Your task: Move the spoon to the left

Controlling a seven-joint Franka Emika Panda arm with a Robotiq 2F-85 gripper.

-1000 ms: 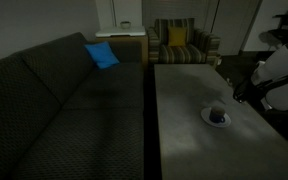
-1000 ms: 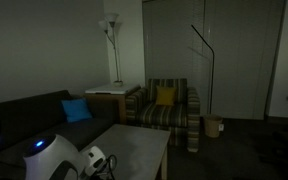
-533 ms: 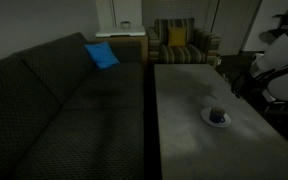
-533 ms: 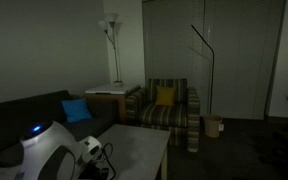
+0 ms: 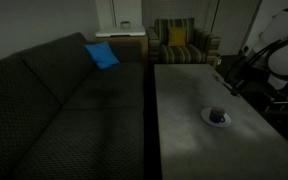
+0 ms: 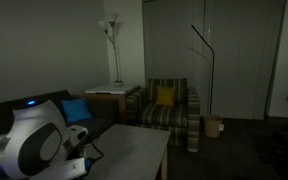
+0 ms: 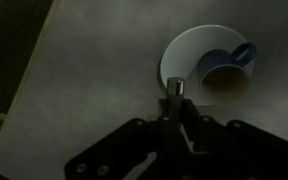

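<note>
Looking down through the wrist view, found the end effector (image 7: 176,100) hanging above the table (image 7: 94,80), fingers stopped slightly apart, with a silvery metal handle between them. Noted a small pale sliver right at the tips, over the near rim of the white saucer (image 7: 182,52). Took it for a foreshortened piece of the spoon there, held between the fingers. Made out no long silvery handle anywhere on the saucer, beside the dark blue cup (image 7: 227,75), or on the bare table around them. Picked out the saucer (image 5: 206,117) in an exterior view as well, towards the middle of the table with the cup (image 5: 218,115) on it, yet too dim and small to show a spoon. Judged the spoon already pinched. Expected only a sideways carry. Left the long axis undecided, being foreshortened. Counted a single arm, hence no choice of nearer side.
</note>
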